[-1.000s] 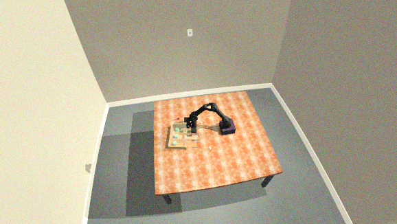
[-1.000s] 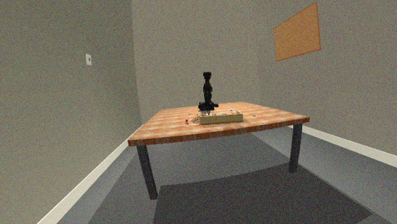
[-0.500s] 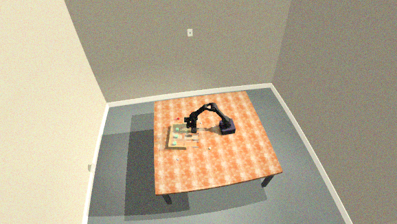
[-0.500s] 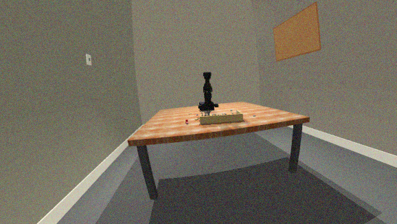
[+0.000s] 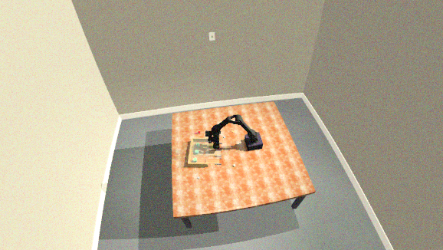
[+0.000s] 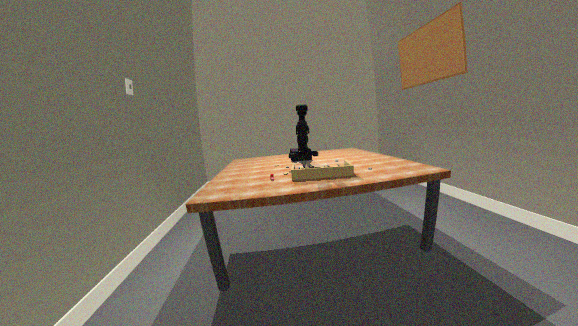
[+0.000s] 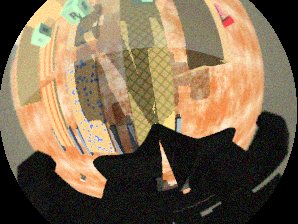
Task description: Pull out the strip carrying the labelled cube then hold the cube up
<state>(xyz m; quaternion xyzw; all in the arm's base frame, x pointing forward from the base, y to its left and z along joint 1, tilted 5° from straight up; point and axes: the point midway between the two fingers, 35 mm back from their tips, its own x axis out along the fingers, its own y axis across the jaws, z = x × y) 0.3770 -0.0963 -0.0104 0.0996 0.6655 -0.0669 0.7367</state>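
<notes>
Black fingers [image 5: 216, 146] shut together, nothing seen held; poised by near end of green cross-hatched strip [image 7: 162, 75]. Mint-green cube marked "R" [image 5: 196, 152] [image 7: 75, 12] seen inside pale wooden open-fronted tray [image 5: 190, 152] [image 6: 322, 173] on orange-and-white mottled table [image 5: 245, 184] [image 6: 240, 187] [image 7: 245, 75]. Blue-speckled strip [image 7: 97, 137] located between cross-hatched and orange-striped strips [image 7: 55, 107]. Contact unclear.

My table [image 5: 249, 180] [image 6: 250, 187] [image 7: 245, 65] has 1 sm. red pc. [image 5: 198, 132] [image 6: 272, 177] [image 7: 228, 21] on top; 1 wall outlet [image 5: 211, 36] [image 6: 129, 86] & 1 orange bd. [image 6: 434, 47] hang on walls either side of it.
</notes>
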